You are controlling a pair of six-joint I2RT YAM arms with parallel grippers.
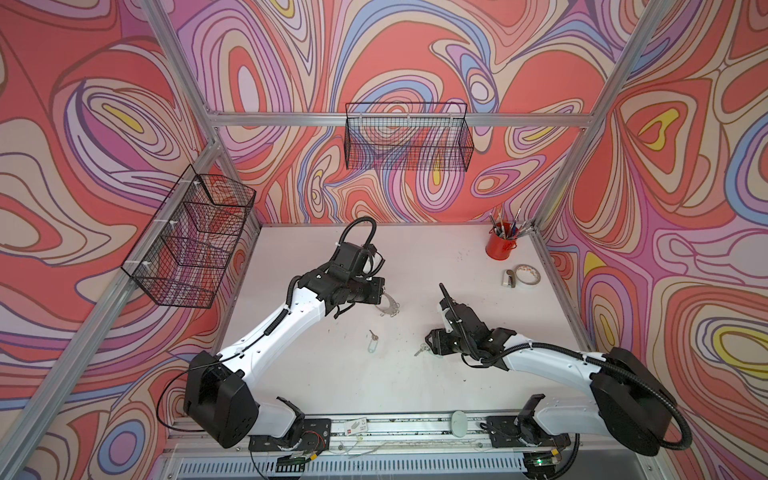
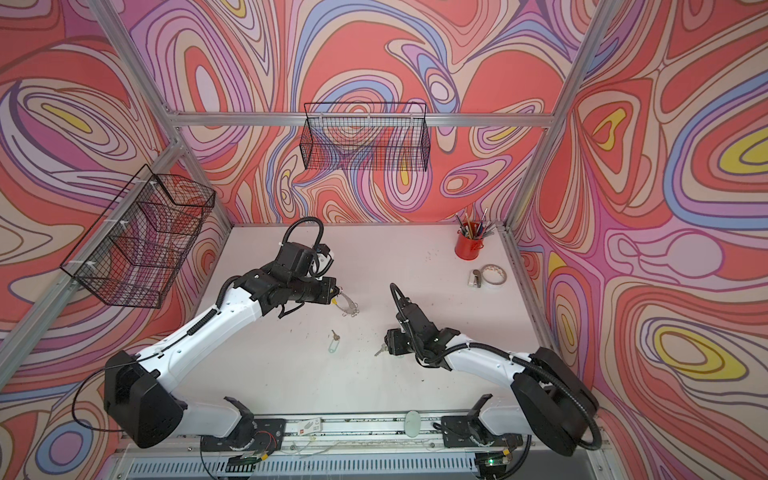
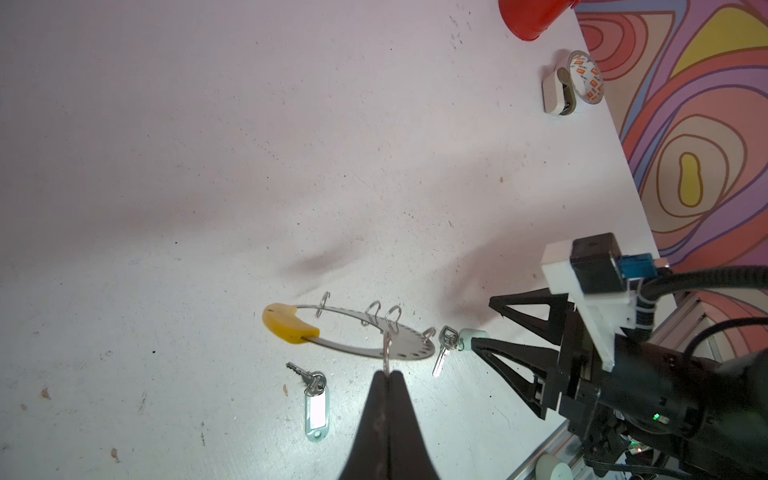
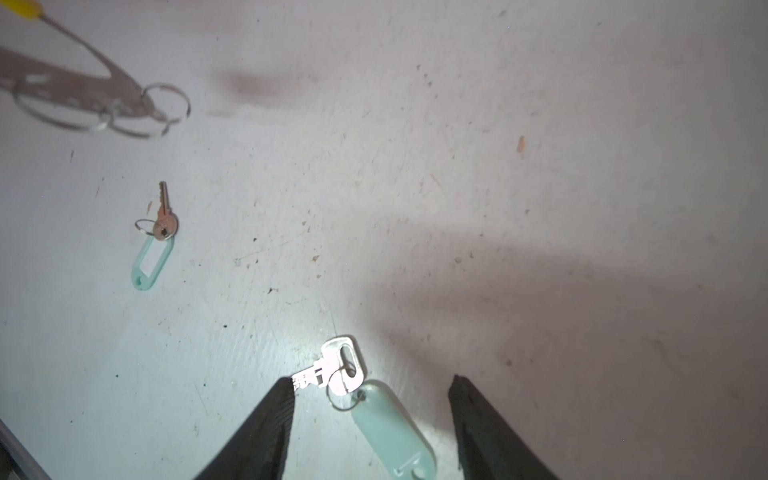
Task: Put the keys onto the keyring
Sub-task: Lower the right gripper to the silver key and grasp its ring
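Note:
My left gripper [image 3: 387, 373] is shut on a small wire loop of the keyring [image 3: 409, 347], a flat grey hoop with a yellow sleeve [image 3: 286, 324], held just above the table. In both top views the keyring [image 1: 388, 306] [image 2: 348, 306] juts from the left gripper [image 1: 383, 296]. One key [image 4: 332, 370] with its pale tag [image 4: 392, 424] lies on the table between the fingers of my open right gripper [image 4: 372, 382], with a gap at each side of the tag. This key [image 1: 419, 351] pokes out past the right gripper [image 1: 429, 345]. A second key and its tag [image 1: 372, 340] [image 4: 151, 245] lie loose between the arms.
A red cup of pens [image 1: 500, 248] stands at the back right, with a tape roll [image 1: 527, 275] and a small white object [image 1: 509, 277] nearer. Wire baskets hang on the back wall [image 1: 409, 137] and left frame [image 1: 191, 241]. A metal rail [image 1: 399, 426] runs along the front.

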